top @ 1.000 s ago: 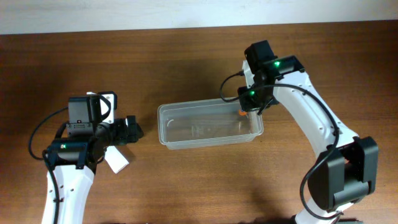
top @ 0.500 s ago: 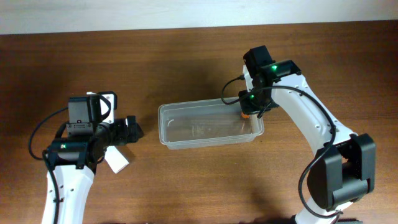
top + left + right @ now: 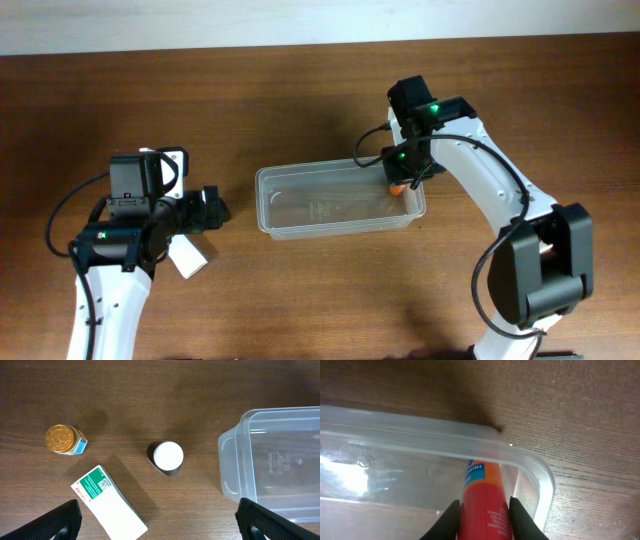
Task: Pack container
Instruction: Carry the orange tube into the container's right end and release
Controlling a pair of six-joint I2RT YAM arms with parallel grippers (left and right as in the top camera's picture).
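Observation:
The clear plastic container (image 3: 300, 225) sits at the table's centre; it also shows in the left wrist view (image 3: 235, 475) and the right wrist view (image 3: 420, 435). My right gripper (image 3: 399, 178) is shut on a red and orange tube (image 3: 484, 505) and holds it inside the container's far right corner; its orange tip (image 3: 397, 185) shows overhead. My left gripper (image 3: 210, 208) is open and empty, left of the container. In the left wrist view (image 3: 160, 525) it hangs over a white-capped dark bottle (image 3: 168, 456), a white and green box (image 3: 109, 504) and a gold-lidded jar (image 3: 62, 440).
The white box (image 3: 187, 258) lies under the left arm in the overhead view. The table's far edge meets a white wall at the top.
My right gripper has moved down and slightly left with the tube, lowering it into the container's right end. The left arm has not moved.

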